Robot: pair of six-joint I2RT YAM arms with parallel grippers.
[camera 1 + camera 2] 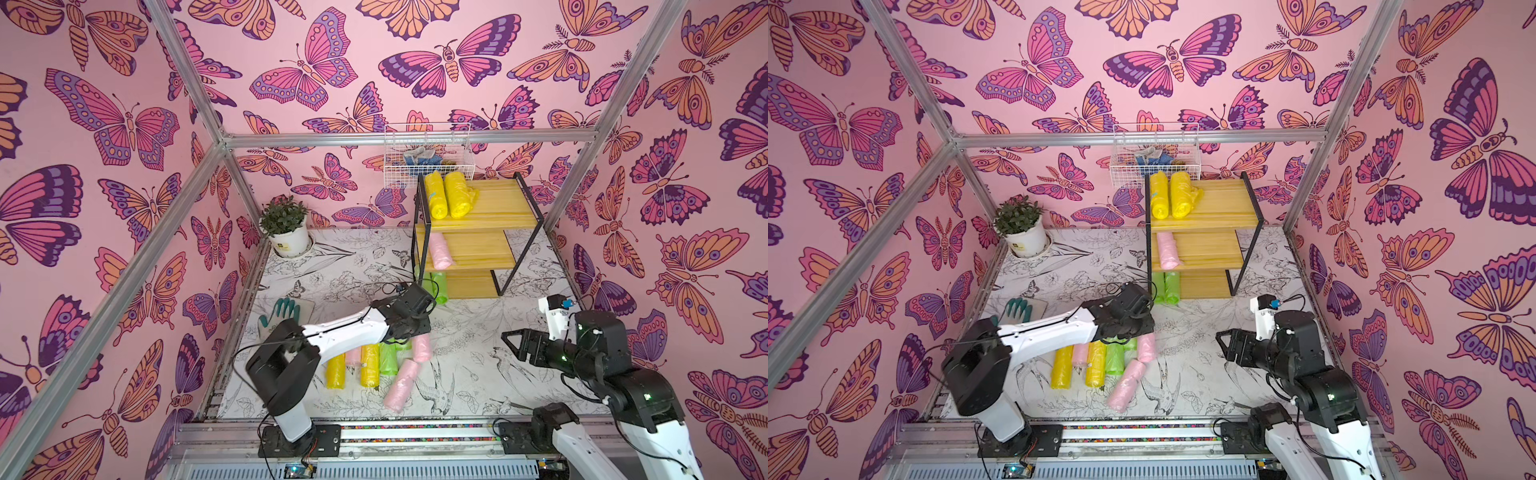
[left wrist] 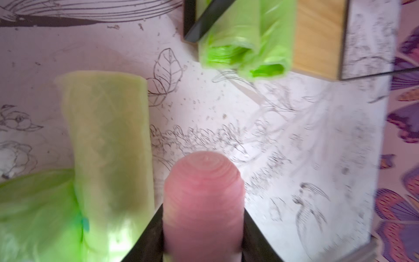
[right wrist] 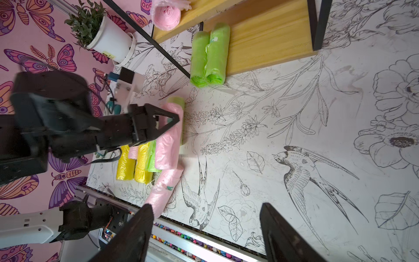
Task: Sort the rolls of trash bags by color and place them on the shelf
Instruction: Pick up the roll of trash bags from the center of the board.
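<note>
Pinched between the black jaws of the left gripper [image 2: 203, 212] is a pale pink roll of crinkly plastic film [image 2: 204, 181], caught close to one end. Whether it has left the white flower-printed tabletop [image 1: 469, 365] I cannot tell. Just beside it lies a lime green film roll [image 2: 108, 140], one of several loose yellow, green and pink rolls packed together near the tabletop's near edge. Toward the far edge stands the three-tier shelf of light yellow wooden boards in a thin black metal frame [image 1: 478, 249]. It holds two yellow rolls [image 1: 457, 195] on the top board, one pink roll [image 1: 440, 251] on the middle and two green rolls [image 1: 439, 286] on the lowest. The right gripper [image 1: 512, 340] hangs empty, jaws spread, well apart from all of it.

By colour, the pinched roll belongs on the middle board. Lift it straight up first, so the soft film does not drag its green neighbour. An end grip will likely let the free end droop, so carry it slowly. Come in from the shelf's open front, clear of the black upright. Lay it parallel to, and just beside, the pink roll there before parting the jaws.
</note>
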